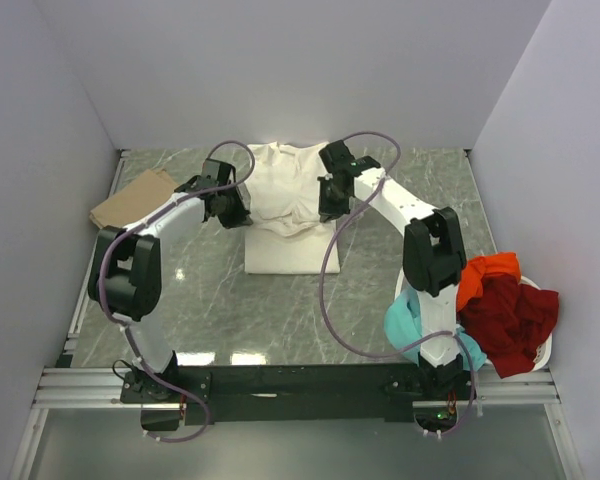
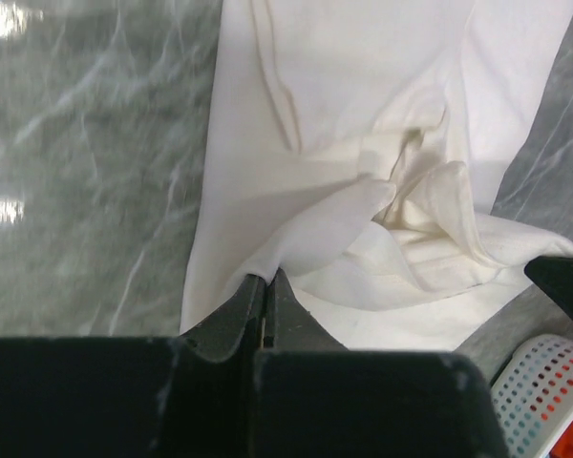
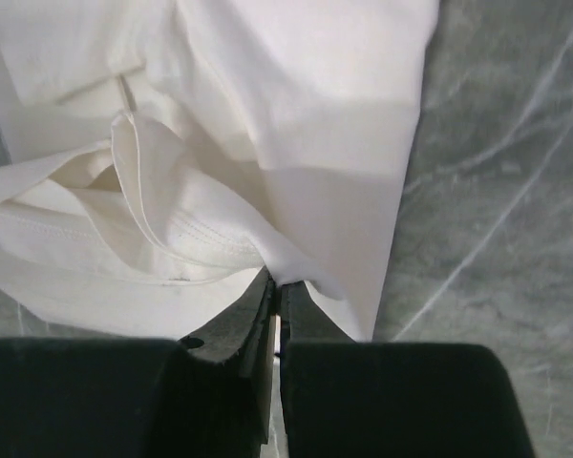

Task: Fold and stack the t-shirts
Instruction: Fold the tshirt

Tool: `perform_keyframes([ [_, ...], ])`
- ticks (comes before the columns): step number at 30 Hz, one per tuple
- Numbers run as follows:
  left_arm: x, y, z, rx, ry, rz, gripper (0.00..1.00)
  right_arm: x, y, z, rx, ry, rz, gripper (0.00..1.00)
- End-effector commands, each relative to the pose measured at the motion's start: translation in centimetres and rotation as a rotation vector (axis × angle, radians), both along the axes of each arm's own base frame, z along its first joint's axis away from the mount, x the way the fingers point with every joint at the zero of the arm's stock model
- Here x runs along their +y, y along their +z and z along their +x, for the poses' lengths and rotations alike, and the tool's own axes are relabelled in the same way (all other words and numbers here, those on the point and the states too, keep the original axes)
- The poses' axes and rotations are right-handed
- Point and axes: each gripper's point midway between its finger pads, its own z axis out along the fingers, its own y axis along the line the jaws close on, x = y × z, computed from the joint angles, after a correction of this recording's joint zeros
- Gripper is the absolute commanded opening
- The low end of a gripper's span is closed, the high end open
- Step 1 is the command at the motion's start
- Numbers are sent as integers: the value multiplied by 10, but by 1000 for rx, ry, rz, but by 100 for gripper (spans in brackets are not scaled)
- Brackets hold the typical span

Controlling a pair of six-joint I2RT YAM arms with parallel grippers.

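A large cream-white t-shirt lies at the middle back of the table, its far part bunched and lifted over its flat near part. My left gripper is shut on the shirt's left edge. My right gripper is shut on the shirt's right edge. A tan t-shirt lies folded at the far left. Orange, dark red and teal t-shirts are heaped at the right.
A white plastic basket at the right edge holds the heaped shirts; its perforated rim shows in the left wrist view. Grey walls stand on three sides. Bare marble tabletop shows in front of the cream-white shirt.
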Motion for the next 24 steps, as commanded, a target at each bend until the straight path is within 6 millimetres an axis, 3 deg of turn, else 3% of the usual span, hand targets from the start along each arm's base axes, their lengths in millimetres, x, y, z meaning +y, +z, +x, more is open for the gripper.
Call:
perform_keyframes([
  [1, -6, 20, 37, -108, -39, -38, 0, -4, 7, 17, -14, 19, -15, 0],
  [9, 4, 8, 65, -121, -34, -59, 0, -10, -8, 37, 6, 5, -10, 0],
  [10, 7, 2, 67, -112, -28, -54, 6, -11, -8, 37, 9, 3, -8, 0],
  [12, 9, 0, 70, -103, -24, -47, 22, -10, -7, 40, 10, 7, 7, 22],
  [13, 11, -3, 71, -97, -21, -46, 39, -10, -5, 42, 6, 6, 13, 31],
  [14, 12, -3, 72, -98, -14, -40, 50, -10, 0, 44, -3, 9, 20, 41],
  [16, 14, 3, 72, -111, -7, -36, 66, -10, 11, 46, -25, 10, 32, 47],
  [18, 16, 7, 68, -119, -3, -31, 69, -13, 24, 47, -57, 6, 39, 55],
  [22, 19, 8, 53, -112, -14, -22, 71, -20, 37, 36, -74, 3, 48, 57],
  [23, 20, 0, 44, -91, -18, -22, 71, -23, 35, 28, -66, 5, 46, 57],
  [24, 18, 5, 38, -98, -30, -37, 71, -23, 33, 24, -58, 5, 50, 57],
])
